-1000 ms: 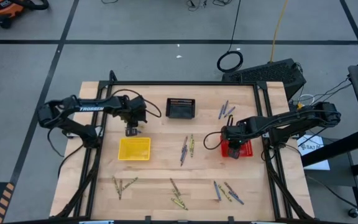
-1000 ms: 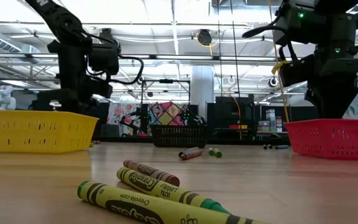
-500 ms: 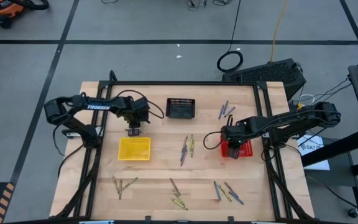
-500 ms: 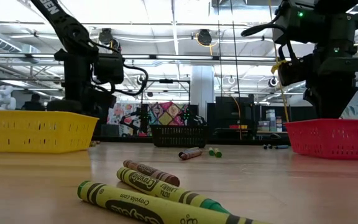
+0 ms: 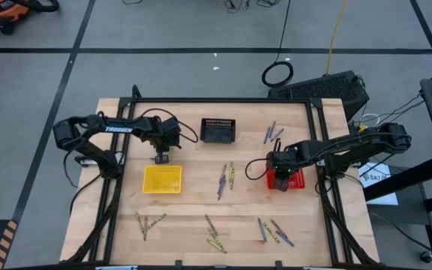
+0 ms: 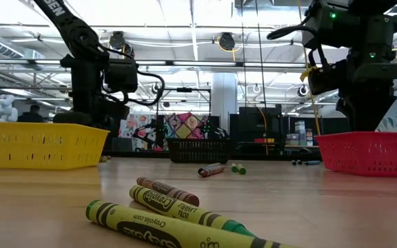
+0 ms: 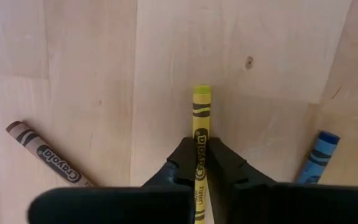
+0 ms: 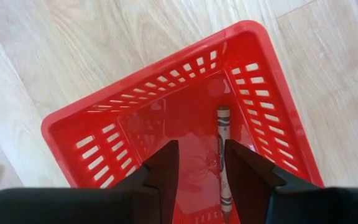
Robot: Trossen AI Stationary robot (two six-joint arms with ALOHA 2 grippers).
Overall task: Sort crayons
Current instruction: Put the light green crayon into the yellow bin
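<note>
- Crayons lie scattered in small groups across the wooden surface: one group near the front left, one at the front middle, one at the front right, a pair in the middle, and a few toward the back right.
- Three small mesh baskets stand on it: a yellow basket on the left, a black basket at the back middle, and a red basket on the right.
- The left gripper is down at the surface just behind the yellow basket, its fingers pressed together on a yellow crayon that points straight out between them.
- A brown crayon and a blue crayon lie on the wood to either side of that gripper, apart from it.
- The right gripper hangs over the red basket with its fingers spread apart and nothing between them.
- One crayon with a brownish paper wrap lies on the floor of the red basket, beneath the open fingers.
- From above, the yellow basket looks empty; what the black basket holds cannot be made out.
- Judging by this, the sorting is at an early stage: one crayon is visibly in a basket, a second is gripped but not yet lifted clear, and most crayons are unsorted on the surface.
- The likely next step for the left arm is to carry the yellow crayon over to the yellow basket beside it.
</note>
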